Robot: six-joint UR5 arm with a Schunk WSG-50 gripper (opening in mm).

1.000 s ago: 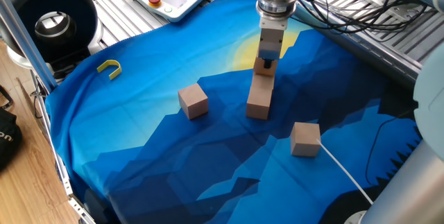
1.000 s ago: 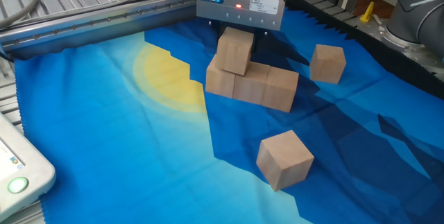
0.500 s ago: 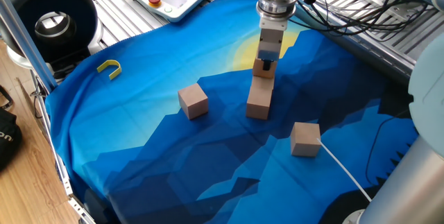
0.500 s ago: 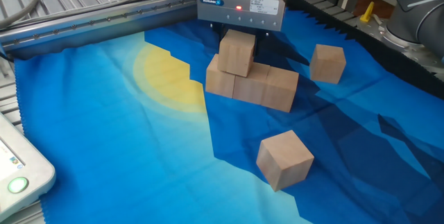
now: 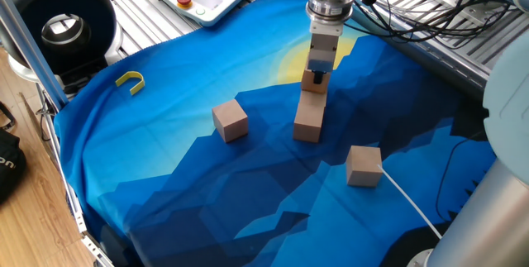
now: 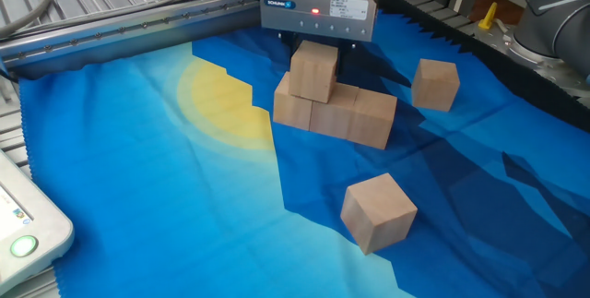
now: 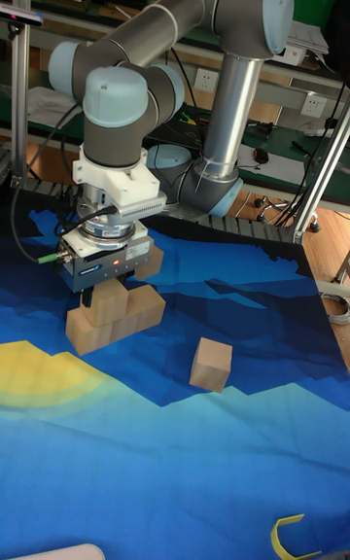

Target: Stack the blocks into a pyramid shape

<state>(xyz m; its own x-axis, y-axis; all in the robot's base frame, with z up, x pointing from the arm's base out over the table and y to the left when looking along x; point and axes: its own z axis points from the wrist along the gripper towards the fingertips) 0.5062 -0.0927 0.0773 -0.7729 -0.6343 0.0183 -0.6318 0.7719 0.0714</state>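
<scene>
1. A blue cloth printed with mountain shapes and a yellow sun covers the table; all the blocks lie on it
2. The grey UR5 arm reaches down over the far middle of the cloth, its two-finger gripper pointing straight down
3. A row of three plain light-brown wooden cubes sits side by side, touching, as the pyramid's base
4. A fourth light-brown wooden cube rests on the left part of that row, slightly tilted; the fingers stand at its sides, but whether they clamp it or have let go I cannot tell
5. Two loose light-brown cubes wait: one near the front, one off to the right, both well apart from the stack
6. A small yellow U-shaped piece lies far off at the cloth's edge, no part of the job
7. Judged step: seating the first second-tier cube. Next calls for freeing it squarely across two base cubes, lifting clear, then fetching a loose cube
</scene>
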